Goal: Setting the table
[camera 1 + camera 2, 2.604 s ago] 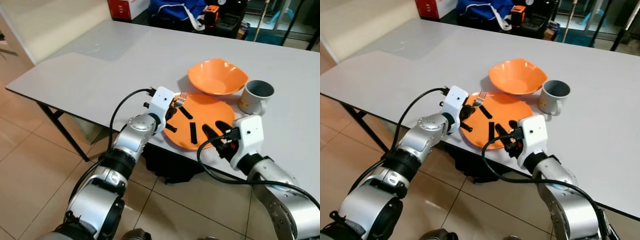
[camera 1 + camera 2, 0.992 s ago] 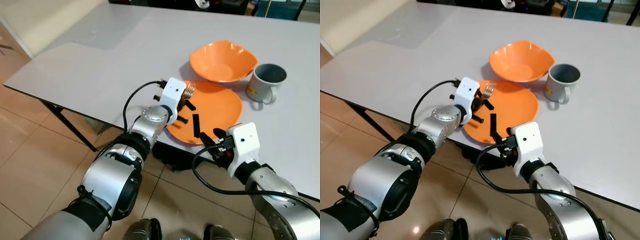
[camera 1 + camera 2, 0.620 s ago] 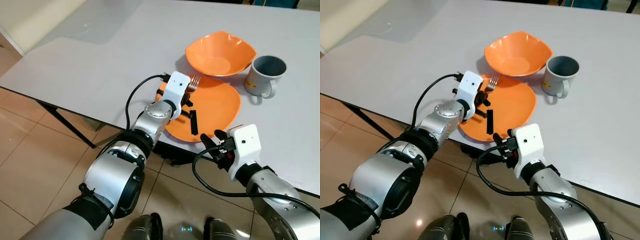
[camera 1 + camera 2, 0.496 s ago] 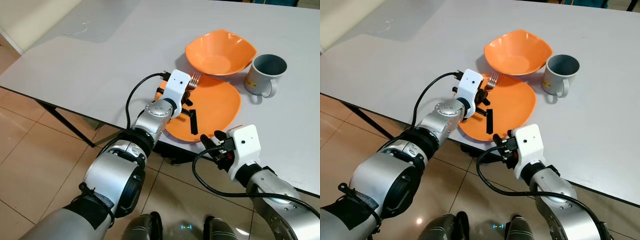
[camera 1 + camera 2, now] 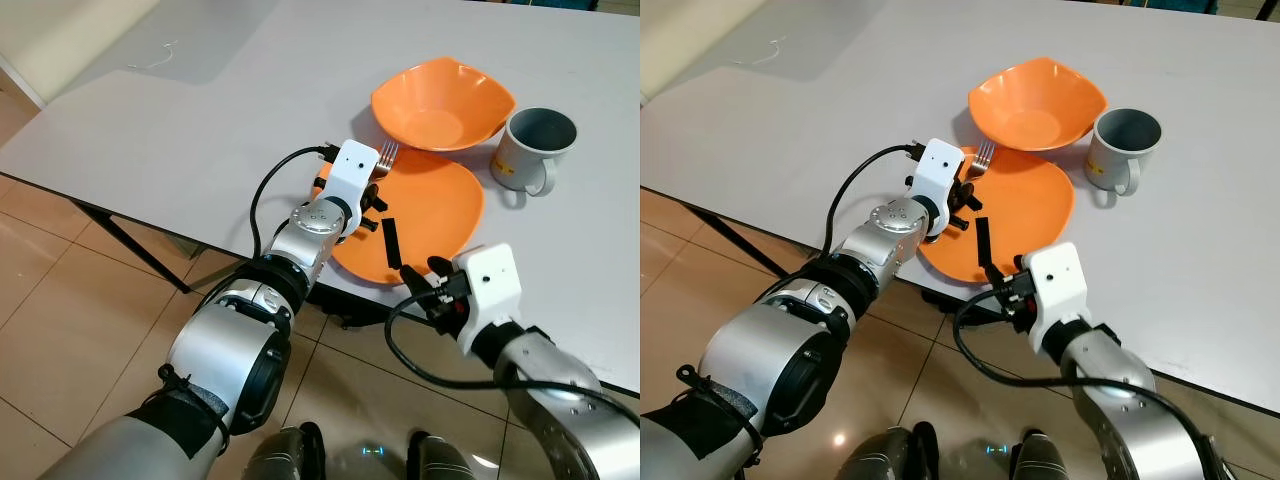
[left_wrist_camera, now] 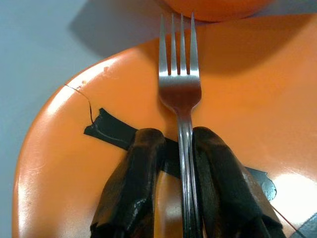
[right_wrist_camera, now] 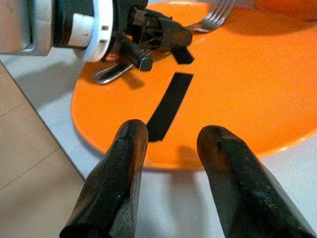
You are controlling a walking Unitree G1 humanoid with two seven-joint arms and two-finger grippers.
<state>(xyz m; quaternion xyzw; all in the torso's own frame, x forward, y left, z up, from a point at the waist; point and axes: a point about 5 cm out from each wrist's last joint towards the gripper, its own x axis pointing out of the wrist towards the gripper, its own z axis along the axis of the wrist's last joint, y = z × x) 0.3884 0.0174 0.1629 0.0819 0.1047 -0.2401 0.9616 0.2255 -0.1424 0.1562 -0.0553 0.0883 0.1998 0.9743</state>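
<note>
The left gripper (image 6: 174, 148), open around the silver metal fork (image 6: 181, 94), has carried it further over the flat orange plate (image 5: 440, 205); the right gripper (image 7: 171, 144) waits open at the plate's near rim, so placement looks close.

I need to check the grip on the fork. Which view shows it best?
The left wrist view: the fork fills it, loose between the open left tool fingers. Eye views show small tines; the right wrist view shows tines and handle end.

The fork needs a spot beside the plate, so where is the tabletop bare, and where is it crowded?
The table is bare on the robot's left of the plate. It is crowded beyond: the bowl overlaps the plate's far rim, the mug beside it. The left gripper is open around the fork; the right gripper hovers at the near rim.
</note>
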